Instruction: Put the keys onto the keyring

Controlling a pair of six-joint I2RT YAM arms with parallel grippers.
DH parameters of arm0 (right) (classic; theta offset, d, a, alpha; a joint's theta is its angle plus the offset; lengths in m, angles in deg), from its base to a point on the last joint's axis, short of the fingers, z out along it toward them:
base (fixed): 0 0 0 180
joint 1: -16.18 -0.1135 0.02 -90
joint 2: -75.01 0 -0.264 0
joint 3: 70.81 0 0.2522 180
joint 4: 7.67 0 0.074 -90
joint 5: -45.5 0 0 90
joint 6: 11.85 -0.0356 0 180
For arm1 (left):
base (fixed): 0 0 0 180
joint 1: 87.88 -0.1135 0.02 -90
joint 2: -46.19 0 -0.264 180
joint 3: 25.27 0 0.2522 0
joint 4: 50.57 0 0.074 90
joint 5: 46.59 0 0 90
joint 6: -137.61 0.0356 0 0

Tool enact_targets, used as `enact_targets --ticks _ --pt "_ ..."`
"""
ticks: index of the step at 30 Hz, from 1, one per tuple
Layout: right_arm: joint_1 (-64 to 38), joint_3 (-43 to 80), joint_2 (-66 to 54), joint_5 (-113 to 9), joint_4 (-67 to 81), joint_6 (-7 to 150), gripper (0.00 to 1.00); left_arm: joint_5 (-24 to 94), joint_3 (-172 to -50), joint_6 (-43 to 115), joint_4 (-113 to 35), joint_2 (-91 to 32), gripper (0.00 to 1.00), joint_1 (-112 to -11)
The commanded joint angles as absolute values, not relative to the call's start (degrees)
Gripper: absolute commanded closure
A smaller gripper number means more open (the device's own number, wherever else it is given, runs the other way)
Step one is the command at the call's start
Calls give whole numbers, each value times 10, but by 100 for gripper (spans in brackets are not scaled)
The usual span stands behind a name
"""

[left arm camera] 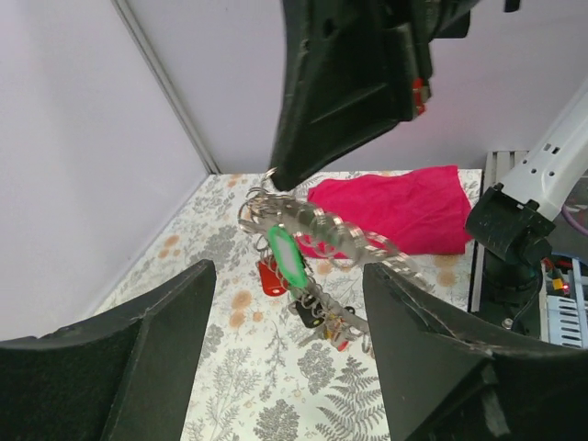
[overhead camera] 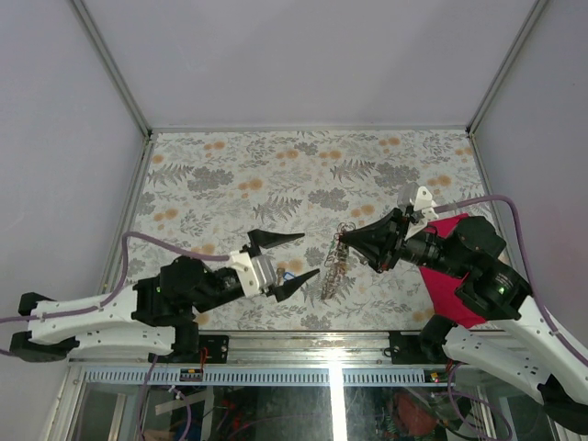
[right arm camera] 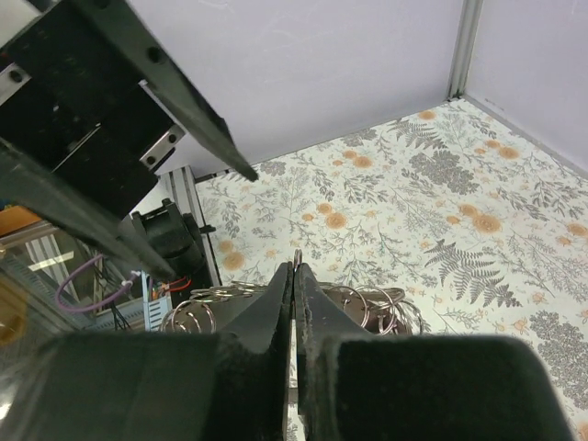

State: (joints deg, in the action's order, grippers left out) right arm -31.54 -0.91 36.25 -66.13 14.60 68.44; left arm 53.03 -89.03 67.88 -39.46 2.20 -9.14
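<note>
My right gripper [overhead camera: 342, 238] is shut on the keyring [right arm camera: 296, 255], pinching the thin silvery ring at its fingertips above the table. The ring's long link chain [overhead camera: 334, 266] hangs down from it in the air. In the left wrist view the chain [left arm camera: 340, 237] carries keys with green [left arm camera: 287, 255], red [left arm camera: 270, 277] and black [left arm camera: 309, 315] heads. My left gripper [overhead camera: 289, 261] is open and empty, its jaws spread wide just left of the hanging chain. A small blue thing [overhead camera: 288, 275] lies on the table between its fingers.
A crimson cloth [overhead camera: 450, 266] lies under the right arm at the right; it also shows in the left wrist view [left arm camera: 395, 211]. The floral table cover [overhead camera: 276, 175] is bounded by pale walls with metal posts. The table's near rail [overhead camera: 303, 344] runs along the bottom.
</note>
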Motion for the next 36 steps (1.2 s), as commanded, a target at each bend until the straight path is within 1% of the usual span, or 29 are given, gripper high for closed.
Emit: enact_targets --ticks 1,4,12,19,23,28,33,36 --pt "-316 35 355 -661 104 675 100 639 -869 782 -482 22 33 -18" --pt "-316 36 353 -660 100 674 100 686 -842 842 -525 20 33 27" --pt "-316 35 357 -667 89 669 100 726 -827 864 -546 26 37 31" --pt "-316 33 359 -678 88 676 100 679 -844 805 -517 33 37 32" --pt "-316 33 359 -702 95 689 100 662 -860 745 -499 56 36 31" --pt "-316 36 362 -738 111 716 100 711 -881 728 -461 85 36 31" --pt "-316 43 365 -759 119 727 100 783 -887 731 -412 91 36 31" --pt "-316 44 365 -759 116 724 100 800 -880 734 -403 84 36 31"
